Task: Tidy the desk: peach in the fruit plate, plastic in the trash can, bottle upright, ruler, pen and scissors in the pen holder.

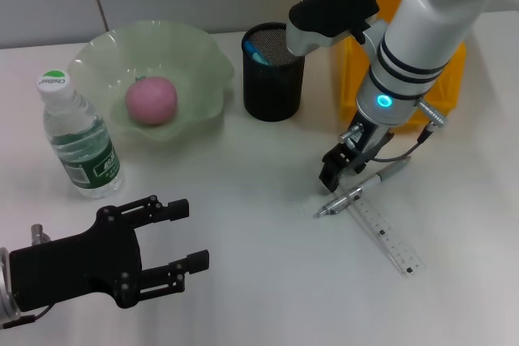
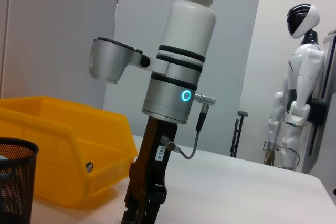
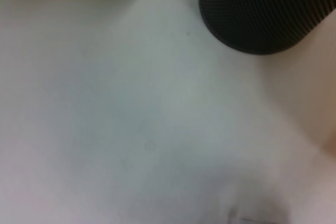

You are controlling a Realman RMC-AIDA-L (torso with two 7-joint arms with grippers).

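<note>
Right gripper point(image 1: 336, 169) is reaching down at the pen point(image 1: 362, 189).
I cannot tell if it is gripping; left gripper point(image 1: 182, 237) is sitting open.

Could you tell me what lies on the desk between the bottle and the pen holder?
The head view shows the green fruit plate with the peach in it lying between the bottle and the pen holder.
</note>
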